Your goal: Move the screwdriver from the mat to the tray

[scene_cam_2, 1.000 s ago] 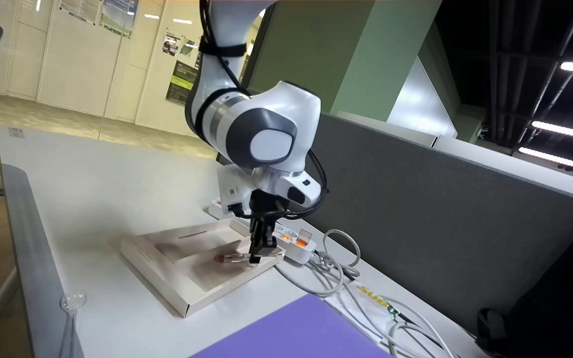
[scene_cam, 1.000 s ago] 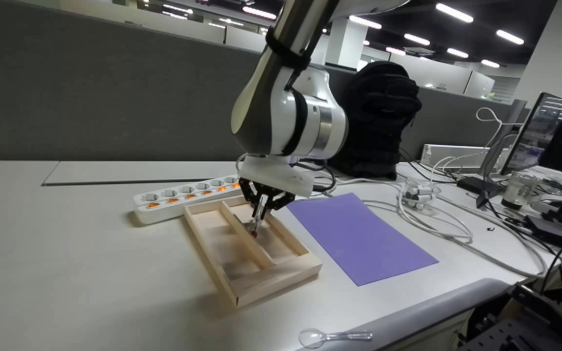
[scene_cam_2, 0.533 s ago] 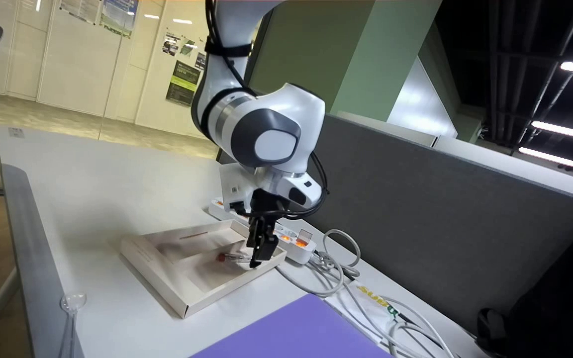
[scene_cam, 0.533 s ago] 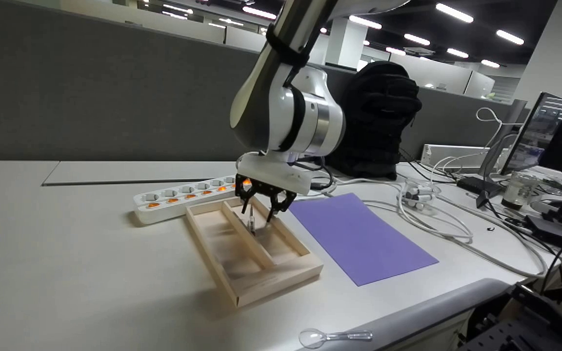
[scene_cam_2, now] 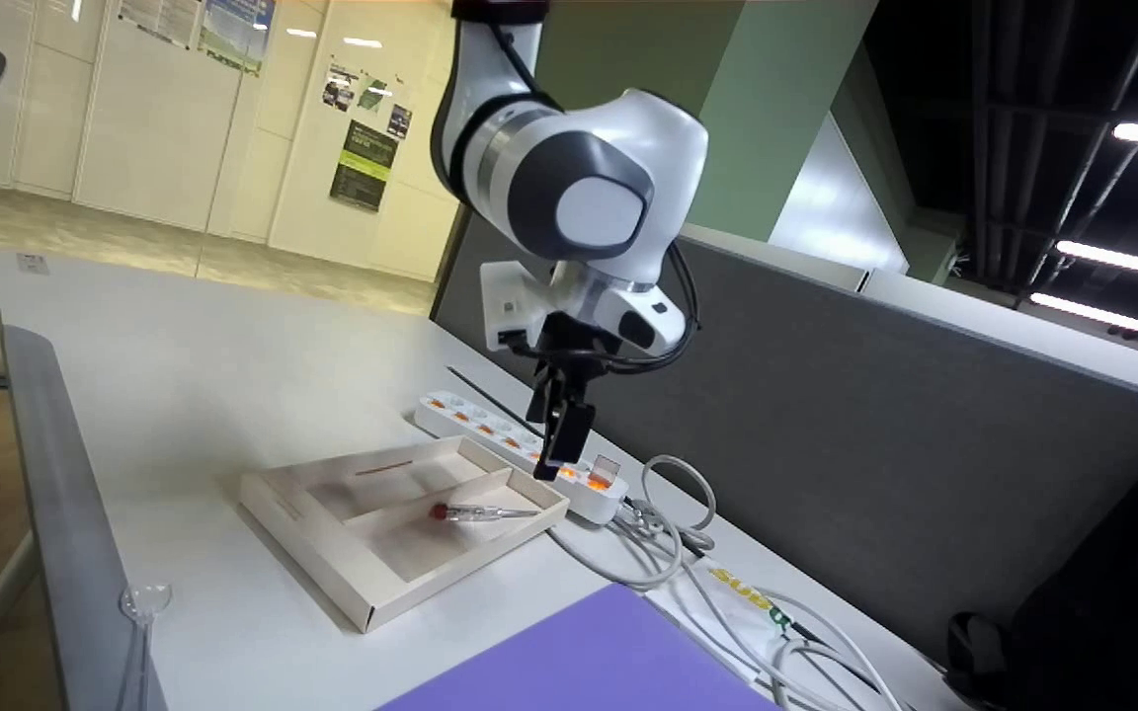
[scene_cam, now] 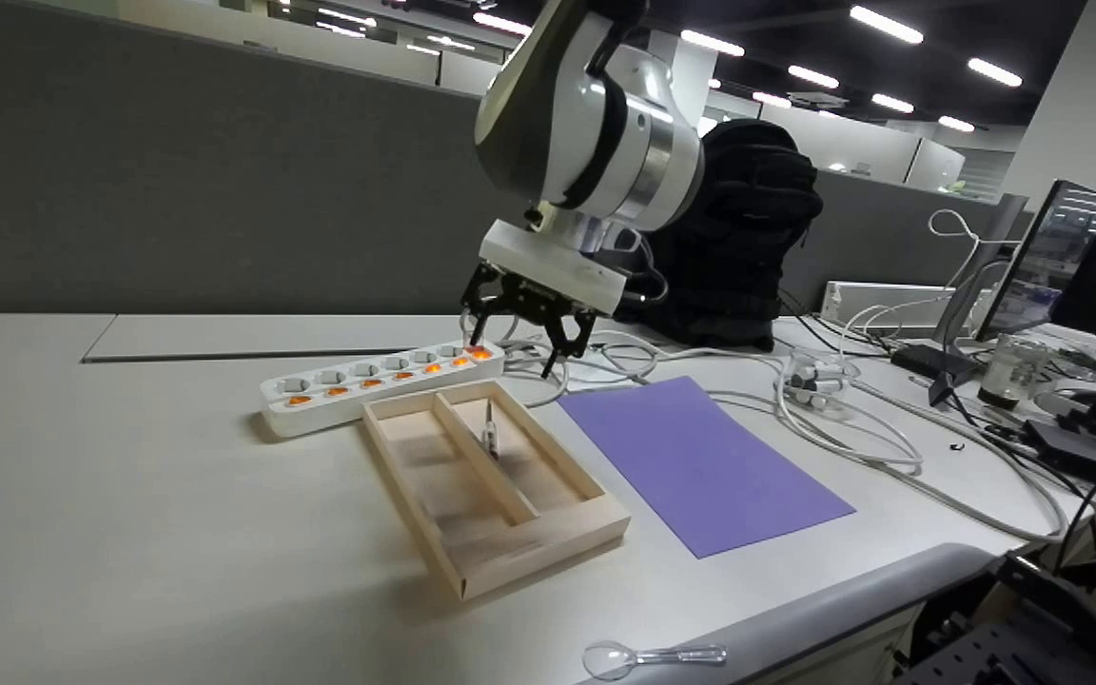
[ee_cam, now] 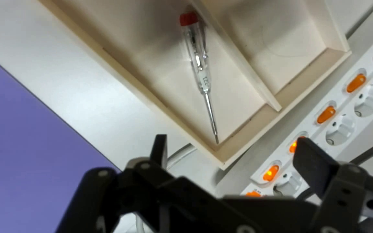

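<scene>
The screwdriver, with a clear handle, red cap and metal shaft, lies in the tray's compartment nearer the mat. Its cap end rests close to the divider, its tip near the end corner. In both exterior views the light-wood tray sits flat on the table, with the screwdriver inside. Beside it is the bare purple mat. My gripper hangs above the tray's far end, its jaws wide apart with nothing between them.
A white power strip with orange switches stands against the tray's far end. White cables run behind the mat. A black backpack leans on the grey partition. A clear spoon-like utensil lies by the front edge.
The jaws have gone from shut on the screwdriver to open, leaving it in the tray. My gripper has then risen almost straight up from the tray.
</scene>
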`<action>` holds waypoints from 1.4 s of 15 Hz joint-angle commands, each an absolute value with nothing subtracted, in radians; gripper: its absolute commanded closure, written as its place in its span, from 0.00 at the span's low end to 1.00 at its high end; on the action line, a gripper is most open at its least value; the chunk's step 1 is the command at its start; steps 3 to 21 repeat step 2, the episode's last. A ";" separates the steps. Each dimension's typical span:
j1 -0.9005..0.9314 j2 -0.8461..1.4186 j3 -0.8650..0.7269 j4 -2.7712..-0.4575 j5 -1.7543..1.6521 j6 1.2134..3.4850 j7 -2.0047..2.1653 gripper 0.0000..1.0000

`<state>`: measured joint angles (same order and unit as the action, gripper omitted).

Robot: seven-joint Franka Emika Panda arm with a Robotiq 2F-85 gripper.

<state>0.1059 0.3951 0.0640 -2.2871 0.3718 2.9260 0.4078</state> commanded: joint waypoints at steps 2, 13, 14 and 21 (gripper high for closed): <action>0.035 0.233 0.096 -2.375 0.423 2.819 0.356 0.00; 0.035 0.233 0.096 -2.375 0.423 2.819 0.356 0.00; 0.035 0.233 0.096 -2.375 0.423 2.819 0.356 0.00; 0.035 0.233 0.096 -2.375 0.423 2.819 0.356 0.00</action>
